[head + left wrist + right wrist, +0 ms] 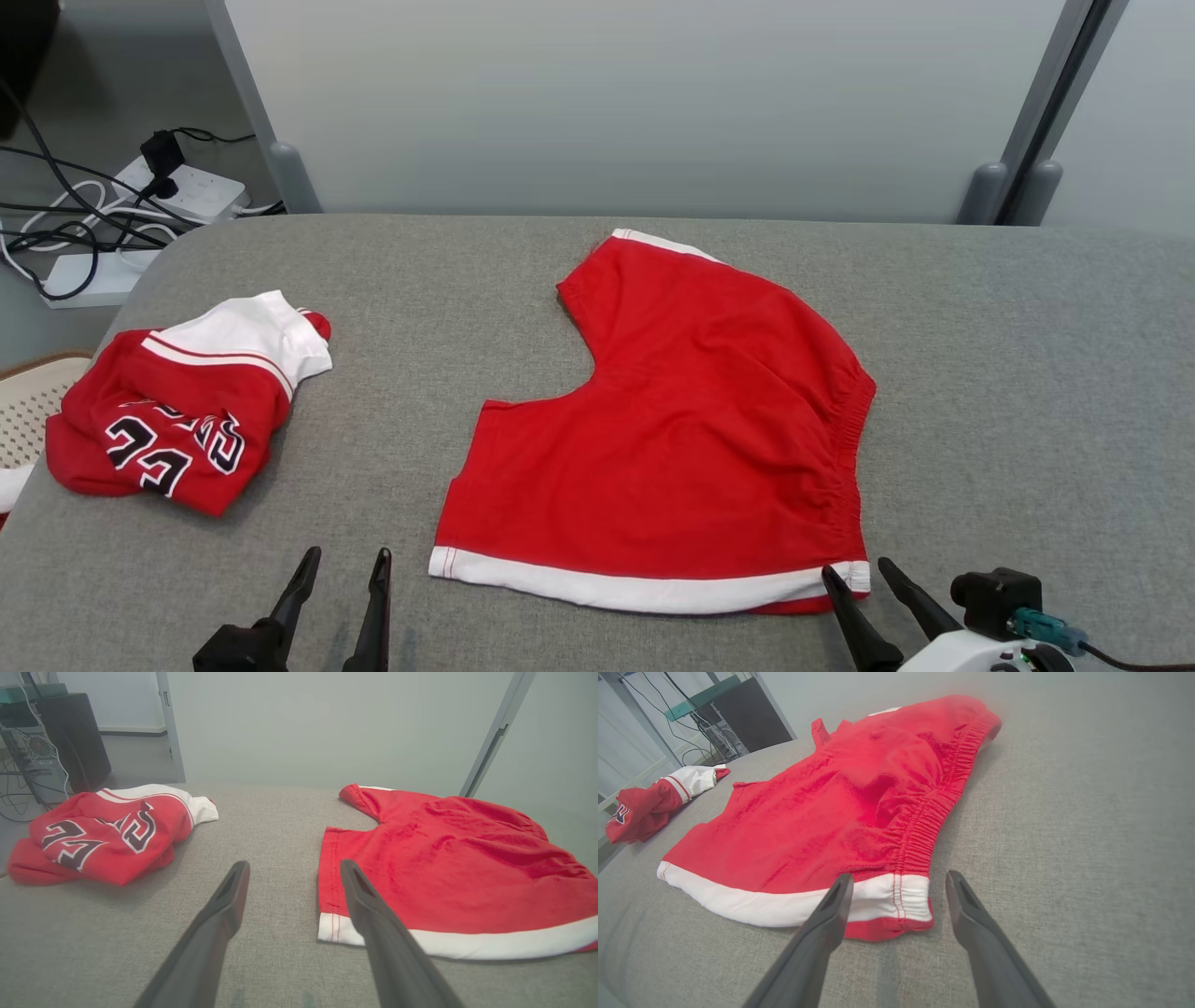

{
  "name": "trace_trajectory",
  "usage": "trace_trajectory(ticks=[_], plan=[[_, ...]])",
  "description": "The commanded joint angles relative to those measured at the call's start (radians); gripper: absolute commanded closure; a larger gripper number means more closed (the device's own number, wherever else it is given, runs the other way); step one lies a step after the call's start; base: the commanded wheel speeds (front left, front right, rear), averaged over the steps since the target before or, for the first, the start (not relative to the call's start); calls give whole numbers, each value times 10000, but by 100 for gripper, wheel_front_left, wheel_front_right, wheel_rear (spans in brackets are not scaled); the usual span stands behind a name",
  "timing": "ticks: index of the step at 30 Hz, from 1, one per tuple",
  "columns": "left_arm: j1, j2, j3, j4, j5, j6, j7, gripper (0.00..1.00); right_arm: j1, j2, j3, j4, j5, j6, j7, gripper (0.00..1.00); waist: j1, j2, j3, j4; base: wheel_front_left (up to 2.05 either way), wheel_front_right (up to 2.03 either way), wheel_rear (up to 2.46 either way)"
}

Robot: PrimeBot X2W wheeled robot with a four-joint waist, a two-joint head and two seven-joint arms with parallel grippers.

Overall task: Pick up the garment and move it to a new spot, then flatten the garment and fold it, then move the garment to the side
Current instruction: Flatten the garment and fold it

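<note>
The garment, a pair of red shorts [681, 429] with white leg hems and an elastic waistband, lies spread out on the grey fabric table [448, 299]. One leg points to the far side. My left gripper [347, 553] is open over bare cloth, just left of the near white hem [336, 928]. My right gripper [854, 566] is also open. It sits at the near right corner of the shorts [840, 812], with that corner's white band between its fingertips [845, 891]. Nothing is held.
A crumpled red and white jersey [177, 420] with black numbers lies at the table's left side. A woven basket [28, 401] sits at the left edge. On the floor beyond are a power strip and cables [177, 187] and a computer tower [37, 751]. A pale wall panel stands behind the table.
</note>
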Motion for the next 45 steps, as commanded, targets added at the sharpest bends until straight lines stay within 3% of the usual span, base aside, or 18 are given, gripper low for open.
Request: trace_trajectory(ticks=[1, 4, 5, 6, 9, 10, 16, 21, 28, 45], plan=[[-587, 36, 280, -198, -56, -65, -103, 0, -352, -168, 197, -131, 97, 42, -133, 0, 0, -1, 27, 39, 0, 0, 0], [-575, 36, 262, -162, -105, -83, -103, 0, -393, -228, 434, -38, 235, 42, -134, 4, 0, -1, 59, 79, 0, 0, 0], [-571, 36, 263, -153, -116, -88, -103, 0, -416, -240, 537, -6, 303, 42, -134, 16, 0, -1, 68, 80, 0, 0, 0], [-568, 36, 264, -151, -125, -92, -103, 0, -444, -256, 620, 5, 362, 42, -134, 39, 0, -1, 78, 80, 0, 0, 0], [-576, 36, 247, -141, -153, -101, -103, 0, -524, -322, 878, 52, 544, 42, -134, 92, 0, -1, 114, 63, 0, 0, 0], [-586, 36, 229, -126, -163, -105, -103, 0, -552, -347, 954, 74, 591, 42, -134, 100, 0, -1, 128, 57, 0, 0, 0], [-721, 36, -82, 263, -404, -188, -103, 0, -719, -551, 1179, 5, 840, 42, -134, 100, 0, -1, 240, -11, 0, 0, 0], [-955, 36, -981, 1465, -1078, -277, -103, 0, -676, -940, 1317, -234, 854, 42, -134, 100, 0, -1, 253, -167, 0, 0, 0], [-1520, 623, -2434, 2514, -2622, -285, -103, 0, -700, -1269, 1588, -381, 931, 42, -134, 100, 0, -1, 375, -568, 0, 0, 0], [-2327, 1408, -3390, 3386, -4811, -287, -103, 0, -1051, -1326, 2002, -565, 1072, 42, -134, 100, 0, -1, 678, -1139, 0, 0, 0]])
